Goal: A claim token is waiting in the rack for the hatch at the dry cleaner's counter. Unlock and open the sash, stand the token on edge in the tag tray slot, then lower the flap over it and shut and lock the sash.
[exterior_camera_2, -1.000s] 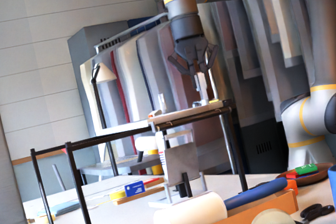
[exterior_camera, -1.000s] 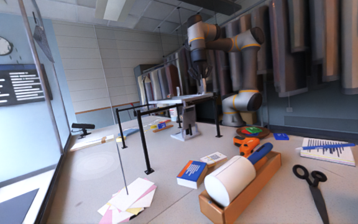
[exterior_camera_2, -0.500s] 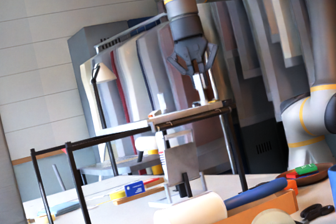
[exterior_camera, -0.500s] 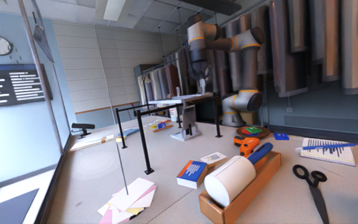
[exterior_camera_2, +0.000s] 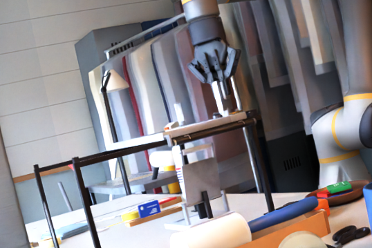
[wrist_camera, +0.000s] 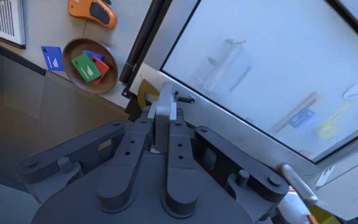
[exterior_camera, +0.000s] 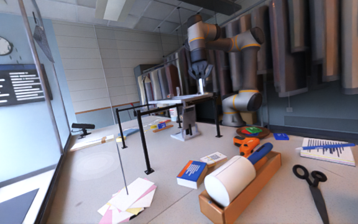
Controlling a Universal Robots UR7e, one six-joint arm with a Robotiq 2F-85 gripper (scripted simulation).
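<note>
At the back of the counter the hatch's sash [exterior_camera: 182, 99] lies flat on top of its black frame [exterior_camera: 141, 124], a frosted pane [wrist_camera: 259, 71] in a grey border. A grey lever handle [wrist_camera: 163, 109] stands up from the sash's corner nearest the arm [exterior_camera_2: 221, 96]. Below the frame stands a grey tray unit with a hanging flap [exterior_camera_2: 200, 179]. A blue token [exterior_camera_2: 149, 208] rests in a wooden rack on the counter behind it. My gripper [wrist_camera: 162, 115] hangs straight down over the sash corner and is closed on the lever handle.
The black frame's posts [exterior_camera: 217, 118] stand close under the gripper. A brown dish of coloured cards [wrist_camera: 90, 66] and an orange tool [exterior_camera: 245, 144] lie by the robot base. Nearer are a lint roller in a box [exterior_camera: 238, 177], scissors [exterior_camera: 314, 189], booklets and loose papers [exterior_camera: 129, 199].
</note>
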